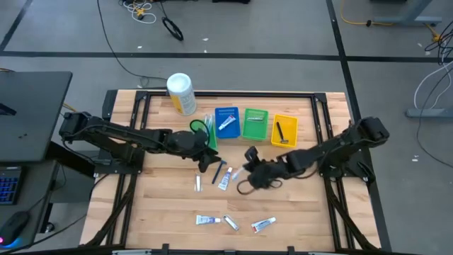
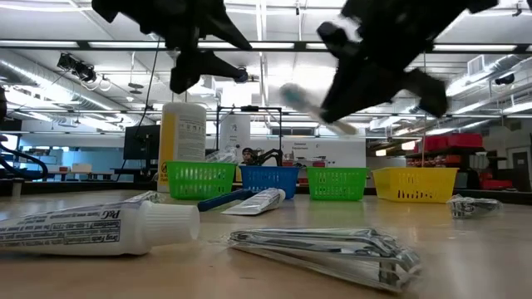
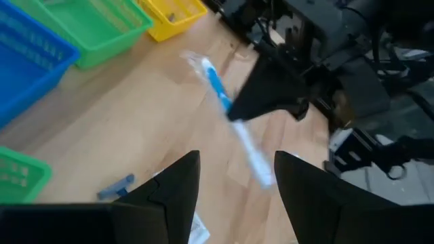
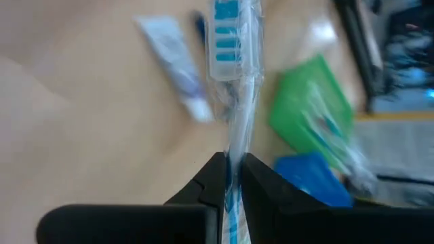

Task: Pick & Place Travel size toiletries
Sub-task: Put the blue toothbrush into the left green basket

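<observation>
Right wrist view shows my right hand [image 4: 234, 177] pinched tight on a toothbrush [image 4: 237, 88], near the middle of its thin handle. The brush is blue and white, maybe in a clear wrapper. I see it lifted off the bench [image 1: 297, 212], over the middle. My left hand [image 3: 234, 186] hangs close by with its fingers half open, holding nothing. A small toothpaste tube [image 4: 173, 64] lies below the brush.
</observation>
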Motion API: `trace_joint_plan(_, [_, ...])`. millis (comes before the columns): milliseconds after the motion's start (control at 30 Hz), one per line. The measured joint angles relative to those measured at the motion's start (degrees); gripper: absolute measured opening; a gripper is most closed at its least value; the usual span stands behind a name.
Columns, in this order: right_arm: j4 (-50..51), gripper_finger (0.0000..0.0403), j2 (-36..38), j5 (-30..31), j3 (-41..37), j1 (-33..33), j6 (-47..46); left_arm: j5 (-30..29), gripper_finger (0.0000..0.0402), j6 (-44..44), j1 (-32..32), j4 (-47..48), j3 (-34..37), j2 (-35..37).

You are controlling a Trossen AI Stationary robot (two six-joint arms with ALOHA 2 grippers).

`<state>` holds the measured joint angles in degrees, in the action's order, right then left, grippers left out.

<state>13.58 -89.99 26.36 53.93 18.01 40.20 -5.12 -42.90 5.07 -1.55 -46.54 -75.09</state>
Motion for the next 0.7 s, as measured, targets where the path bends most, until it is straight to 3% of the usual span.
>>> trace_joint_plan(100, [-6.6, 0.0038, -2.6, 3.6, 0.0, -2.2, 3.8, -1.5, 0.02, 0.0, -0.7, -0.8, 0.0, -1.3])
trace_joint_plan(167, [-10.0, 0.0038, -4.6, 4.1, 0.0, -2.9, 5.7, 0.8, 0.02, -2.1, -1.6, -1.4, 0.0, -3.5])
trace_joint_plan(400, [-10.5, 0.0038, -8.9, 10.7, -0.1, -3.3, 8.4, 20.1, 0.02, -8.6, -5.1, -10.2, -2.1, -16.8])
trace_joint_plan(700, [-9.5, 0.0038, -9.1, 8.0, 0.0, -1.7, 7.2, 25.2, 0.02, -4.0, -9.6, -9.3, -6.3, -21.3])
